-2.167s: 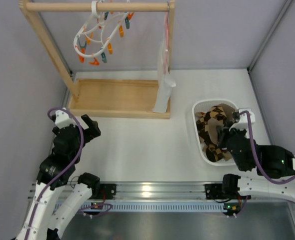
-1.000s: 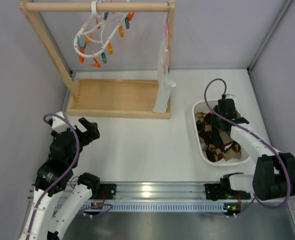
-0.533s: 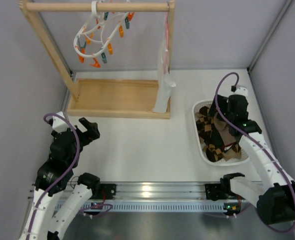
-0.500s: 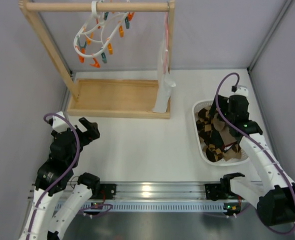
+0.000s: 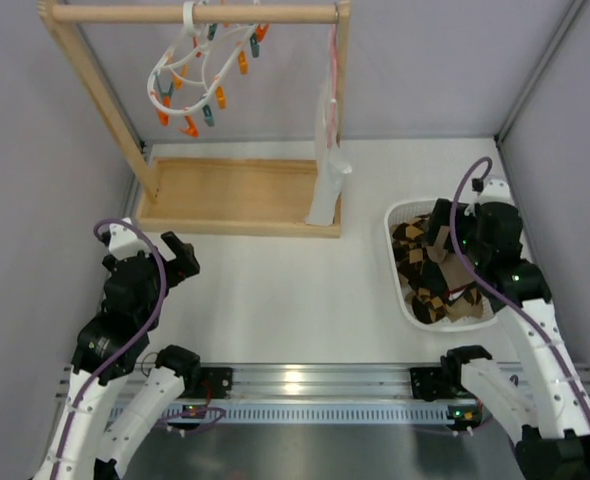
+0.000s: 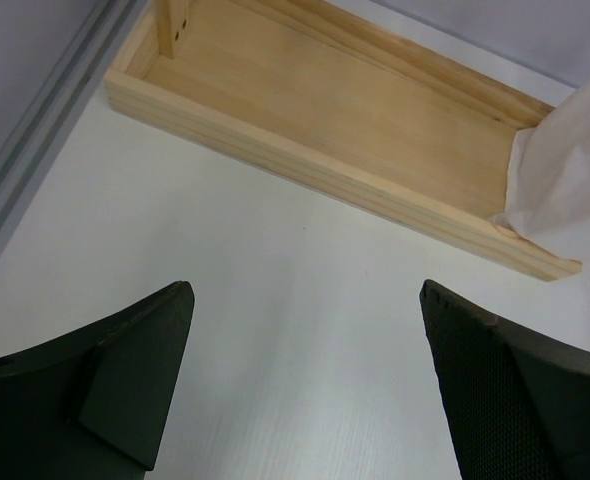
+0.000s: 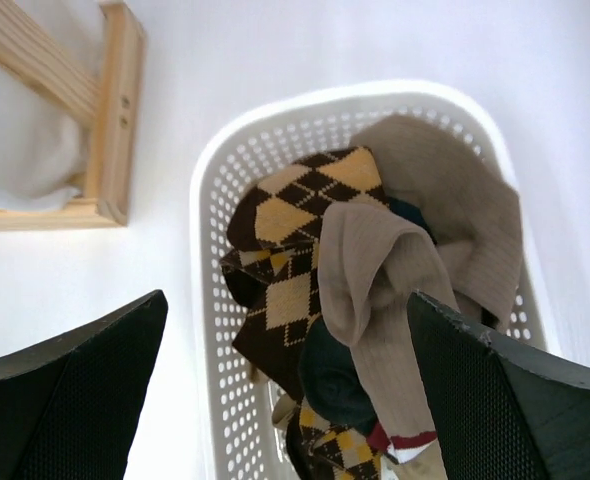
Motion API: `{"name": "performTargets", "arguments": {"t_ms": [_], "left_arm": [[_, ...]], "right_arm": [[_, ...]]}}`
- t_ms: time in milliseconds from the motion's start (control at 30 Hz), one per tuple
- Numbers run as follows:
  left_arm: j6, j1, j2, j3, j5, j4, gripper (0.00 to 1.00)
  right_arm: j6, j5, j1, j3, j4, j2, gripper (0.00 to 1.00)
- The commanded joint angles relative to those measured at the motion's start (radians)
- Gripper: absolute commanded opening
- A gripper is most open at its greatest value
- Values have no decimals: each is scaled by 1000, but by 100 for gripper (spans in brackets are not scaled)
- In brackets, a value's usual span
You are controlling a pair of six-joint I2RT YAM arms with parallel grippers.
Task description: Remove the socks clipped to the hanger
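Hanging by its hook from the top rail of the wooden frame (image 5: 93,90) at the far left, the white ring-shaped hanger (image 5: 180,62) carries small orange and teal clips around its rim. A white cloth (image 5: 327,185) on a pink strap (image 5: 332,60) hangs from the right end of the same rail and reaches down to the frame's wooden base tray (image 5: 230,195).

The socks (image 5: 427,272) lie heaped in a white perforated basket (image 5: 399,285) at the right of the bench (image 5: 295,290). The right wrist view shows brown-and-tan diamond-checked socks (image 7: 295,250) along the left side of the basket (image 7: 207,330), a plain tan ribbed sock (image 7: 385,290) draped over them, and a dark one (image 7: 330,375) just beneath it.

The right gripper (image 5: 441,236) hovers above the far part of the basket, its jaws spread wide and holding nothing; the sock pile shows between them (image 7: 285,295).

The left gripper (image 5: 175,262) is at the near left, over bare bench just short of the base tray. Its jaws are also spread wide, with nothing between them (image 6: 303,295).
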Motion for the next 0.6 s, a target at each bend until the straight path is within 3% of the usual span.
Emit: {"name": "performTargets", "arguments": {"t_ms": [0,167,400,567], "left_arm": [[82,-8,26,53,-73,31,99],[85,-8,32,16,-96,57,98],[172,4,84,-50,19,142,98],[192,79,154,-33,157,148,98]], "right_arm": [[-51,-26,-14,64,-55,-122,99],[-82,16,-4,98,-126,-246,100],[-123,170,95,168,-246,-347,100],[-166,292,170,149,-287,-413,99]]}}
